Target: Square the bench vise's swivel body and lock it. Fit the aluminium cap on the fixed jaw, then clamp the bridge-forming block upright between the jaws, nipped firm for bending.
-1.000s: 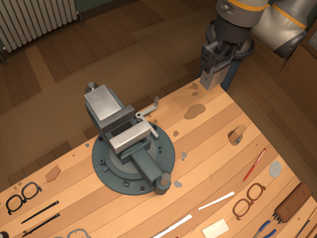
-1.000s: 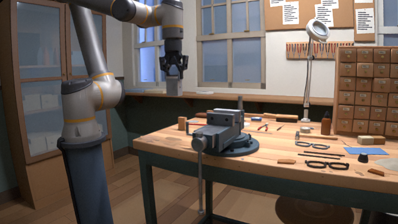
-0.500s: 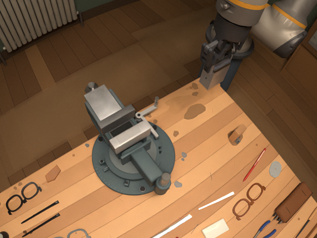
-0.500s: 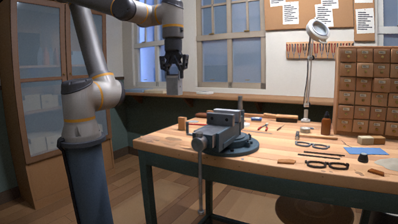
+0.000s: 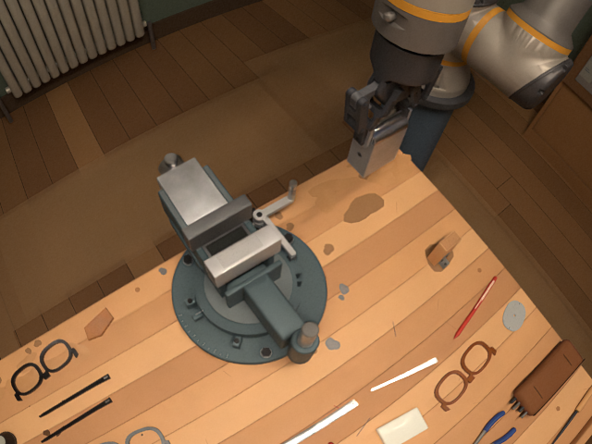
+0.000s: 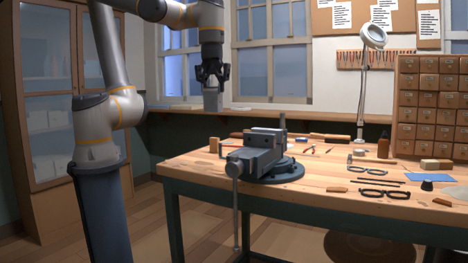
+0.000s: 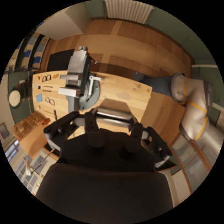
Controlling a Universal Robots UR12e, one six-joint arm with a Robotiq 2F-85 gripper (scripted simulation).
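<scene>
The grey metal bridge-forming block (image 5: 374, 150) (image 6: 212, 99) hangs upright high above the bench's far corner, gripped from above by my closed gripper (image 5: 378, 125) (image 6: 212, 86) (image 7: 113, 118). The bench vise (image 5: 234, 253) (image 6: 261, 152) (image 7: 78, 80) stands well away from it on its round swivel base, near the bench's long edge. An aluminium cap (image 5: 242, 254) covers one jaw, and the jaws stand apart with nothing between them. The swivel lock lever (image 5: 277, 206) points out from the vise's side, and the screw handle (image 6: 235, 204) hangs over the bench front.
The bench's corner edge (image 5: 406, 155) lies just below the block. A small wooden block (image 5: 443, 249), a red pencil (image 5: 475, 307), spectacle frames (image 5: 463, 373), white strips (image 5: 404, 374) and a brown case (image 5: 547, 375) are scattered on the right. Black frames (image 5: 42, 365) lie on the left.
</scene>
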